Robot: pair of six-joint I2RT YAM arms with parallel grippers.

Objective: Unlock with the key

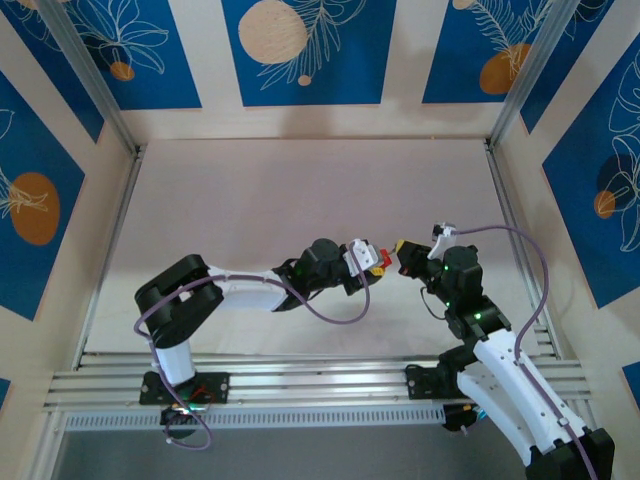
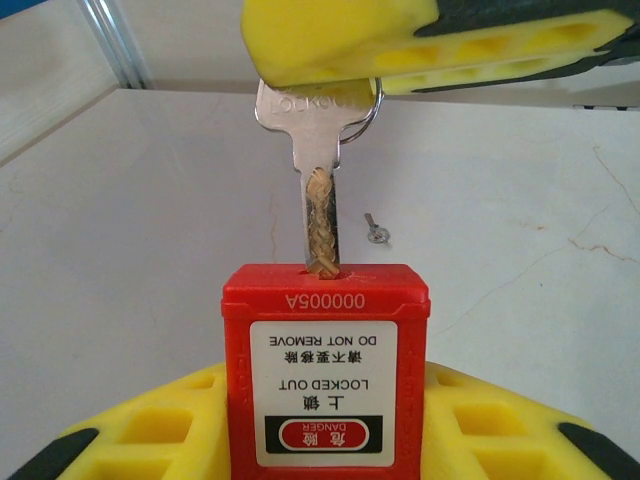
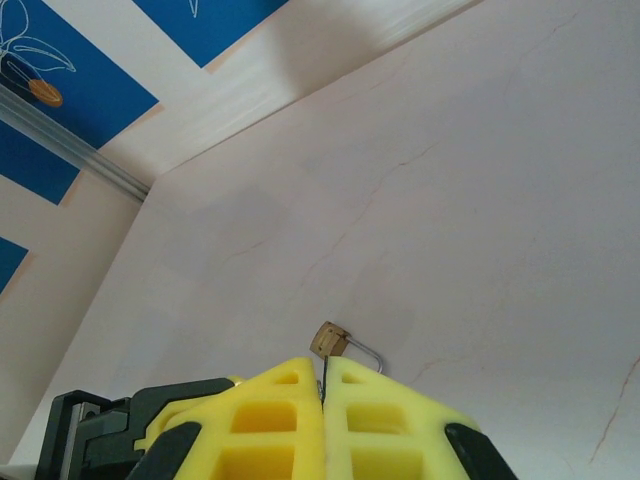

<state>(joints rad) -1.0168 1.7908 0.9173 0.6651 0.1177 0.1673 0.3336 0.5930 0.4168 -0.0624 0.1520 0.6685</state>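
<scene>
Clamping the red lock (image 2: pixel 325 300) upright between its yellow pads, the left gripper (image 2: pixel 328 410) faces the right gripper (image 3: pixel 322 375), whose pads are pressed tight on the head of the key (image 2: pixel 320 200). Seen from above, the pair sit at about 3 o'clock from the middle of the table (image 1: pixel 300 190). In the left wrist view the key stands at 12 o'clock over the lock, its tip in the keyhole and most of the blade bare. The likely trouble is a blade slightly off the keyhole's line: pushed so, it could jam or bend. The soft pads could also let the head pivot when turned, or let the lock twist in the left grip. The key's head and ring show at 12 o'clock past the right pads, and a tiny metal bit (image 2: pixel 376 230) lies at 3 o'clock of the blade, apart from the work. Bare table spreads toward 12 and 9 o'clock from above; the side rail (image 1: pixel 503 195) at 3 o'clock stands nearer.
</scene>
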